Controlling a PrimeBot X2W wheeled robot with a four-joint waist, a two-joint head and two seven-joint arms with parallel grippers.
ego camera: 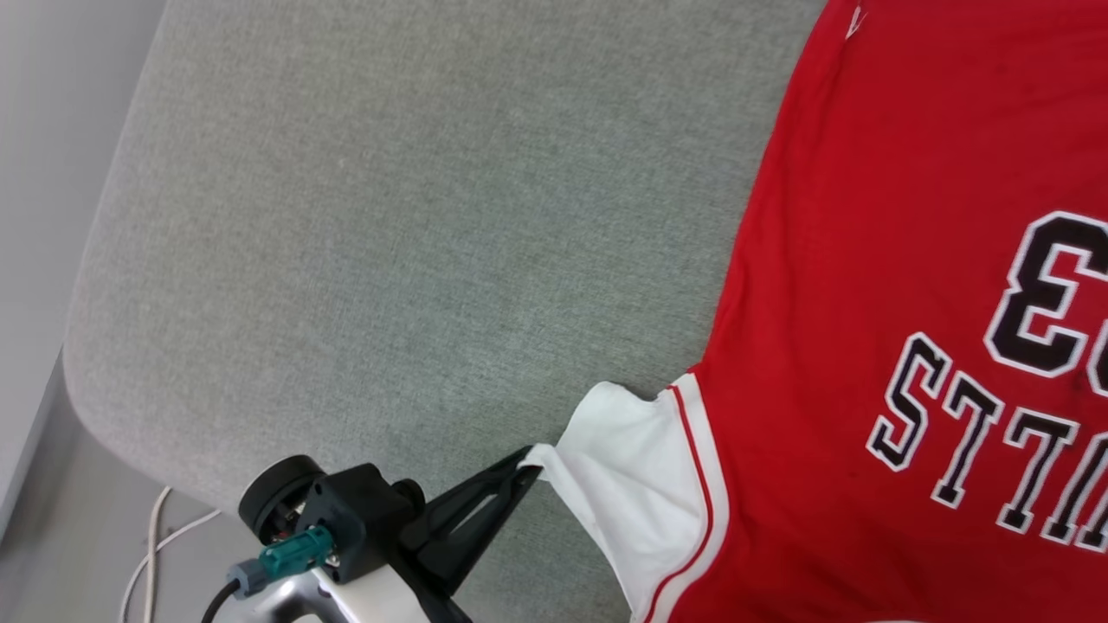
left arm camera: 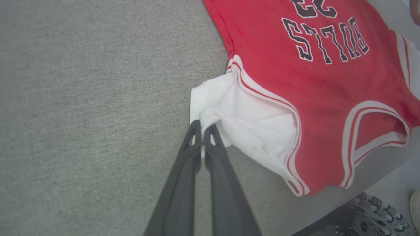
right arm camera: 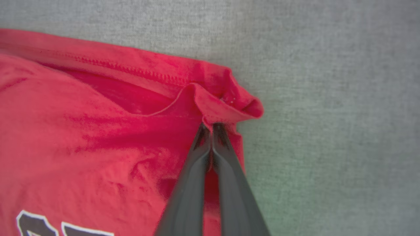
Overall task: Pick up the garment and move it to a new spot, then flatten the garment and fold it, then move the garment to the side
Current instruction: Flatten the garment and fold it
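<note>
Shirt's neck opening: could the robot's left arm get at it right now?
Probably not yet: the left gripper is shut on the white sleeve of the garment. Nothing lies between it and the neck opening, so after letting go it likely could.

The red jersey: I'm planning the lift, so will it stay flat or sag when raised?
Probably floppy: the sleeve bunches where the left gripper pinches it, and the hem corner folds at the right gripper. Likely light, being thin cloth; the jersey should sag between grips.
</note>
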